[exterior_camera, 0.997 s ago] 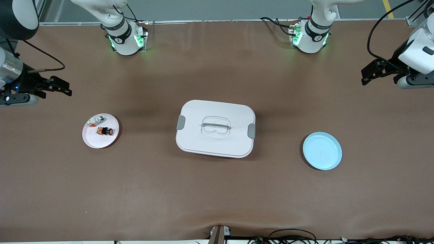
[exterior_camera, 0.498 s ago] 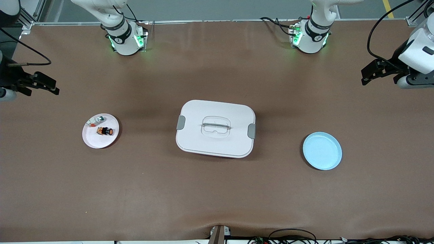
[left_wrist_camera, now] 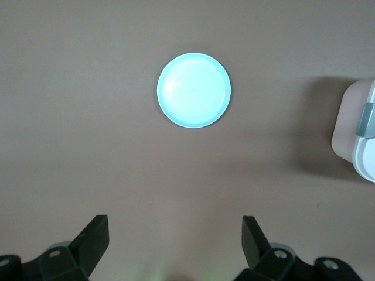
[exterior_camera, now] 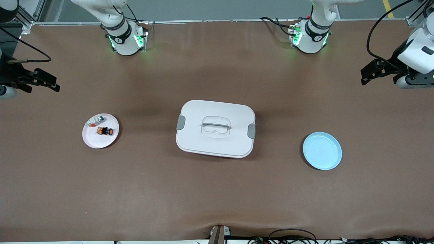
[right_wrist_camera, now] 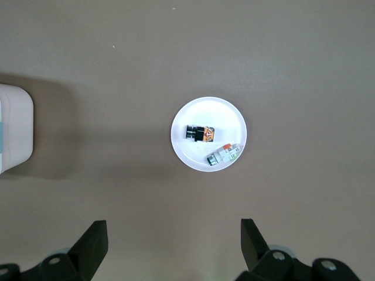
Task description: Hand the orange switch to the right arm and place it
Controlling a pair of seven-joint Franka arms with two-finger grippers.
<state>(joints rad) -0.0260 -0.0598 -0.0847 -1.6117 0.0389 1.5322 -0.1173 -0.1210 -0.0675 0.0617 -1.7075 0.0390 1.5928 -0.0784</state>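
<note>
The orange switch lies on its side on a small white plate toward the right arm's end of the table. It also shows in the right wrist view, on the plate. My right gripper hangs open and empty over bare table at that end, apart from the plate; its own view shows the jaws wide apart. My left gripper waits open and empty over the table at the left arm's end, also seen in its own view.
A small silver-white part with a red-orange bit shares the white plate. A white lidded container stands mid-table. A light blue plate lies toward the left arm's end.
My right gripper has drawn back toward the right arm's end of the table, away from the white plate. The switch and the left arm have not moved.
</note>
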